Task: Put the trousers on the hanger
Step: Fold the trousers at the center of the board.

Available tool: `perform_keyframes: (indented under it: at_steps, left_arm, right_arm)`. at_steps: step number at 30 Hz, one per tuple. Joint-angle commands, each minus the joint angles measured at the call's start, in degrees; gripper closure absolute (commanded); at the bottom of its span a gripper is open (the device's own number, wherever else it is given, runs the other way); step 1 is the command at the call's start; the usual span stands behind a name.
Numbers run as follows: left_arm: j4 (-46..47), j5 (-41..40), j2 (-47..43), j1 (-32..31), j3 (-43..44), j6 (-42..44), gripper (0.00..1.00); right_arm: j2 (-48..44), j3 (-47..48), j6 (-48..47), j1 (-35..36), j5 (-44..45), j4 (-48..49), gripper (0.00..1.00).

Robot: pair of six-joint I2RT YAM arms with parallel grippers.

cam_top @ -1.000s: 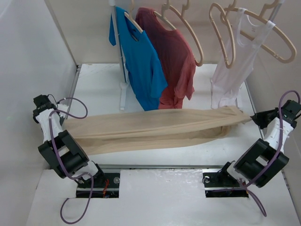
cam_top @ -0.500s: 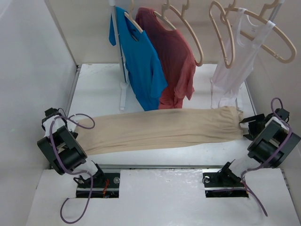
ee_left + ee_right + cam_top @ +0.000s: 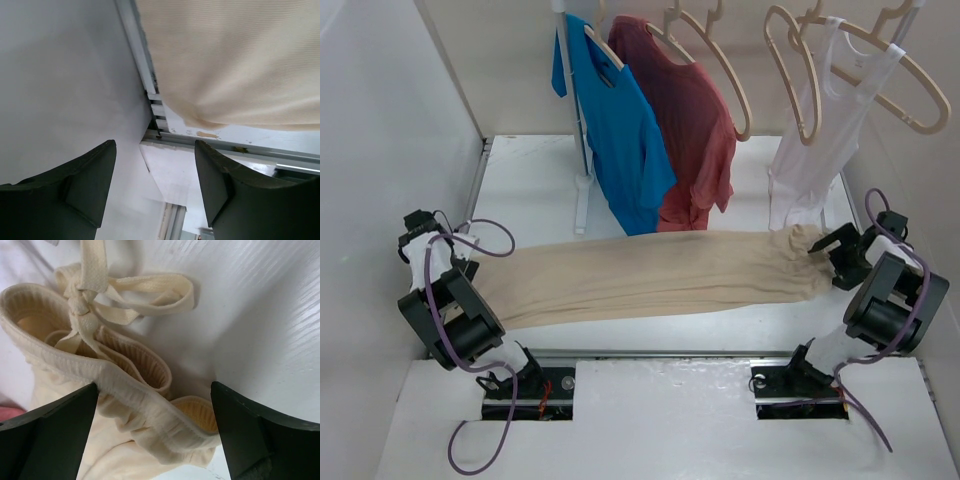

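The left gripper (image 3: 155,147) stood with its 2 fingers (image 3: 85,175) spread wide and nothing between them. It sat by the left edge of the table (image 3: 530,190), just off the leg end of the trousers (image 3: 650,275), with the cloth lying beyond the fingertips and apart from them. The right gripper (image 3: 152,390) was also spread wide, at the right edge of the tabletop. The bunched waistband (image 3: 125,385) lay between and below its fingers, with neither finger seen pressing on it. Past the waistband, the knotted drawstring (image 3: 145,287) looped over the bare white surface. The trousers lay flat, stretching from the left edge to the right edge and closer to the near edge than the far one, with the waist end to the right. Along the far edge hung a blue T-shirt (image 3: 620,130), a dull red T-shirt (image 3: 690,120) and a white vest (image 3: 810,170). The hanger (image 3: 808,138) hung bare between the red T-shirt and the vest, well apart from the trousers and from both grippers.
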Motion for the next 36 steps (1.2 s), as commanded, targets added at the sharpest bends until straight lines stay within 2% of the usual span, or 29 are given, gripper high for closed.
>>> perform_keyframes:
  at_steps: [1,5,8,10,11,12,13,14,19,27,32,36]
  left_arm:
    - [-4.32,1.89,-1.91,-0.79,0.25,-1.38,0.39]
    - [-4.32,2.58,-1.91,-0.79,0.25,-1.91,0.39]
    - [-4.93,3.82,-2.44,-0.79,0.96,-2.44,0.39]
    - [-4.94,3.82,-2.44,-0.79,1.48,-2.44,0.39]
    - [-4.94,3.82,-2.44,-0.79,1.49,-2.44,0.39]
    - [-4.94,4.34,-2.44,-0.79,1.49,-2.44,0.39]
    - [-4.94,4.35,-2.44,-0.79,2.01,-2.44,0.39]
    - [-4.94,4.96,-2.44,-0.79,2.01,-2.44,0.39]
    - [-4.94,7.43,-1.83,-0.79,3.24,-2.44,0.39]
    - [-4.94,11.29,1.42,-3.07,5.62,-3.49,0.39]
    - [-4.41,12.35,2.04,-5.09,5.62,-4.72,0.39]
    - [-3.89,12.87,2.04,-5.09,5.01,-4.72,0.39]
  right_arm:
    - [3.13,2.71,-1.91,2.18,6.4,-1.75,0.0]
    - [8.49,8.42,-3.05,11.59,15.18,-6.23,0.0]
    - [11.05,10.81,-1.13,13.89,18.37,-8.43,0.0]
    - [11.66,11.34,-1.12,13.89,18.37,-8.43,0.14]
    - [11.66,11.35,-1.12,13.89,17.85,-8.43,0.3]
    - [11.66,11.35,-1.12,13.89,17.84,-8.43,0.51]
    - [12.19,11.35,-1.12,13.89,17.84,-8.43,0.95]
    - [12.19,11.35,-1.12,13.89,17.84,-9.04,1.0]
    - [9.92,11.87,-1.65,13.89,19.07,-9.58,1.0]
    - [-5.72,20.83,-0.59,13.89,28.73,-15.9,1.0]
    - [-9.33,22.6,0.02,13.89,24.88,-16.88,1.0]
    - [-11.01,21.8,0.55,13.89,26.8,-16.87,1.0]
